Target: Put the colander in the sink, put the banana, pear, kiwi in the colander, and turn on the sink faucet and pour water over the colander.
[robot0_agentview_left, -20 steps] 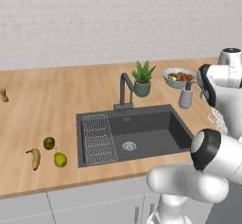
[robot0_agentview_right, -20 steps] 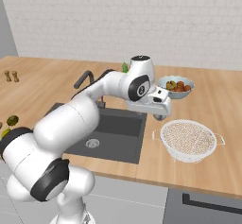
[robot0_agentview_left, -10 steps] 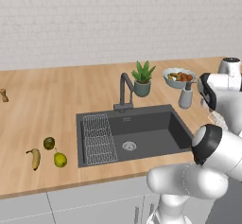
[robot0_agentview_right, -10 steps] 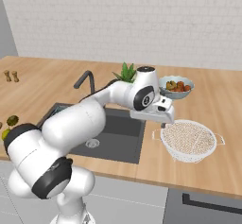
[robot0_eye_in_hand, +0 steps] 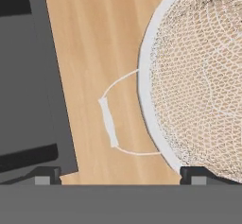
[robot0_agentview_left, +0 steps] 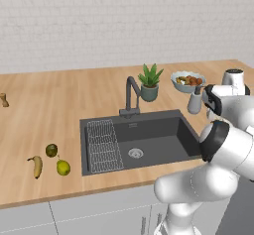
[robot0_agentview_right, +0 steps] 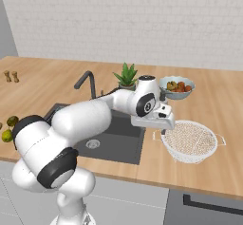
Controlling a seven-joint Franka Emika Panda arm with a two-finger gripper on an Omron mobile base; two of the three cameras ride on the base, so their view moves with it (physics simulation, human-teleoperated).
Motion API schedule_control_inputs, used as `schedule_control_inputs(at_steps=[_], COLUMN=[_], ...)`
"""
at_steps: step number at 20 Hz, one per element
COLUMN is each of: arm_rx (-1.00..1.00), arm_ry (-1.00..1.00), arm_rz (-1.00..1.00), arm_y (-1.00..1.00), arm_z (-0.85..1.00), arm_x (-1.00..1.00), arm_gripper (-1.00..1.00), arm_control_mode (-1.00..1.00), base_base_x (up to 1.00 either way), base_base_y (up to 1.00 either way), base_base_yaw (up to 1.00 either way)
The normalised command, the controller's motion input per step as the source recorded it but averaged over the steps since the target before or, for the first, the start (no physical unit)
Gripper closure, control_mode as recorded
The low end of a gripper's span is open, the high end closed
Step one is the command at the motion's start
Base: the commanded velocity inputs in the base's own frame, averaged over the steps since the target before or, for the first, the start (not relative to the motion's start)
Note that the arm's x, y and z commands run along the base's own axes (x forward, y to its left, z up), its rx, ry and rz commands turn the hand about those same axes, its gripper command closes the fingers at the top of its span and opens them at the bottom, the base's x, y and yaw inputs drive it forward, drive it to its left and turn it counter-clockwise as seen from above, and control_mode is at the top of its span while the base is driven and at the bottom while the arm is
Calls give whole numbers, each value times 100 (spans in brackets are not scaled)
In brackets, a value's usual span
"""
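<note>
The white perforated colander (robot0_agentview_right: 190, 141) stands on the wooden counter to the right of the dark sink (robot0_agentview_right: 114, 141). My gripper (robot0_agentview_right: 164, 130) hangs open just over the colander's left rim. In the hand view its fingertips (robot0_eye_in_hand: 47, 176) straddle the colander's thin wire handle (robot0_eye_in_hand: 108, 121), with the colander (robot0_eye_in_hand: 198, 76) to the right. The banana (robot0_agentview_left: 36, 165), kiwi (robot0_agentview_left: 51, 150) and pear (robot0_agentview_left: 63, 167) lie on the counter left of the sink (robot0_agentview_left: 149, 132). Behind the basin stands the dark faucet (robot0_agentview_left: 130, 97), with no water running.
A potted plant (robot0_agentview_left: 150, 83) and a bowl of red-orange fruit (robot0_agentview_left: 187, 80) stand behind the sink. A wire rack (robot0_agentview_left: 103, 145) lies at the basin's left end. Small shakers (robot0_agentview_right: 12, 75) stand far left. The counter's front edge runs close below the colander.
The arm has swung right and down from over the sink's edge to the colander's left rim. The gripper has stayed open, and the fruit and the colander have not moved.
</note>
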Motion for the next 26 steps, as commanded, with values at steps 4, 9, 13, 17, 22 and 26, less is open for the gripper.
schedule_control_inputs(at_steps=[4,9,13,17,22,26], arm_rx=[0,0,0,0,1,2], arm_ry=[2,0,0,0,-4,-6], arm_rz=[1,2,0,0,0,0], arm_y=[-10,-5,0,0,-9,-18], arm_z=[-31,-24,-17,-16,-9,0], arm_x=[0,0,0,0,0,7], arm_gripper=[-100,-100,-100,-100,-100,-100], arm_control_mode=[-100,-100,-100,-100,-100,-100], base_base_x=[0,0,0,0,0,0], base_base_y=[0,0,0,0,0,0], base_base_yaw=[0,0,0,0,0,0])
